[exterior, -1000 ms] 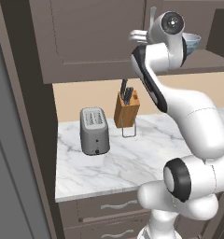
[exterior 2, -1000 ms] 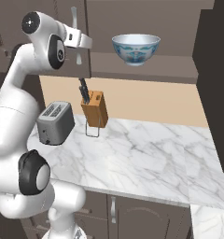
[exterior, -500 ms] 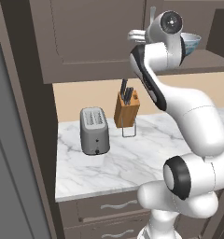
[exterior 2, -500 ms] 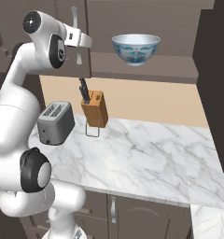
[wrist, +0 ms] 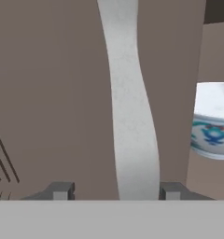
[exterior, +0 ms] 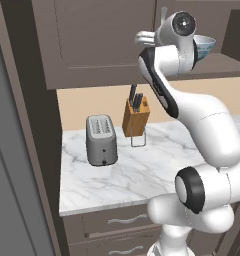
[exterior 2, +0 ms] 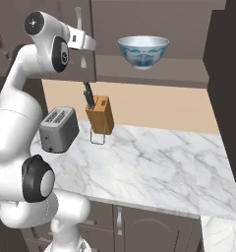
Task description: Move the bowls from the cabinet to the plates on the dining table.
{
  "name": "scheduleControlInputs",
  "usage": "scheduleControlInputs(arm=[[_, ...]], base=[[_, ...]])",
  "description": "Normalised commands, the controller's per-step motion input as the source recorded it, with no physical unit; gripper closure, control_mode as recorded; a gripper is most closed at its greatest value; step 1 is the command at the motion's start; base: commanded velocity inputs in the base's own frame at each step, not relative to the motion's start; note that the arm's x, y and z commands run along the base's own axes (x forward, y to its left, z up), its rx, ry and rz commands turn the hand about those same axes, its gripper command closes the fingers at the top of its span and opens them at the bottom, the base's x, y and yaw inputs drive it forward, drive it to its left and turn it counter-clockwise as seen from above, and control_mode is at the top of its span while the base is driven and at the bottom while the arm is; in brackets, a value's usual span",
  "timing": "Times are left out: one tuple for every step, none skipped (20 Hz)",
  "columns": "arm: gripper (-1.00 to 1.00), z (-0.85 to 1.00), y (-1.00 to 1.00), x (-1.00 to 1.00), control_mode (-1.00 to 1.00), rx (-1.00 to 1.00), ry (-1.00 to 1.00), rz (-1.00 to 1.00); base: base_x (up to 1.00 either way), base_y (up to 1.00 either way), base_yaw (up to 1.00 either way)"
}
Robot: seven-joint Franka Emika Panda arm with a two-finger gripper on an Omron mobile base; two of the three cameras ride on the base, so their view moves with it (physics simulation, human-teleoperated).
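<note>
The cabinet (exterior 2: 154,29) stands open on its right half, above the desk (exterior 2: 154,157). The door handle (wrist: 130,102) runs lengthwise between the fingers of the claw (wrist: 115,191), which stand apart, one on each side. The patterned bowl (exterior 2: 143,51) sits on the cabinet shelf, to the claw's right, beyond the door edge.

Glossy white arm (exterior: 202,117), dark round joints

A silver toaster (exterior: 101,139) stands on the marble table (exterior: 142,175), near a wooden knife block (exterior: 135,116) holding dark-handled knives. Drawers (exterior: 117,222) with wavy silver pulls sit below the tabletop.
</note>
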Motion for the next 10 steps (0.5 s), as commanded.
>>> scheduleControlInputs(arm=[[1.0,-0.2,0.0,0.3,-1.0,0.06,0.0,0.0],[1.0,-0.18,0.0,0.3,-1.0,0.05,0.0,0.0],[1.0,-0.15,0.0,0.27,-1.0,0.04,0.0,0.0],[1.0,-0.12,0.0,0.24,-1.0,0.03,0.0,0.0],[1.0,-0.11,0.0,0.21,-1.0,0.03,0.0,0.0],[1.0,-0.08,0.0,0.2,-1.0,0.02,0.0,0.0],[1.0,-0.06,-0.04,0.12,-1.0,0.02,0.0,0.0],[1.0,-0.01,-0.06,0.06,-1.0,0.02,0.0,0.0],[1.0,0.0,-0.06,0.0,-1.0,0.01,0.0,0.0],[1.0,0.0,-0.13,0.0,-1.0,0.0,0.0,0.0]], base=[[0.0,0.0,0.0],[0.0,0.0,0.0],[0.0,0.0,0.0],[0.0,0.0,0.0],[0.0,0.0,0.0],[0.0,0.0,0.0],[0.0,0.0,0.0],[0.0,0.0,0.0],[0.0,0.0,0.0],[0.0,0.0,0.0]])
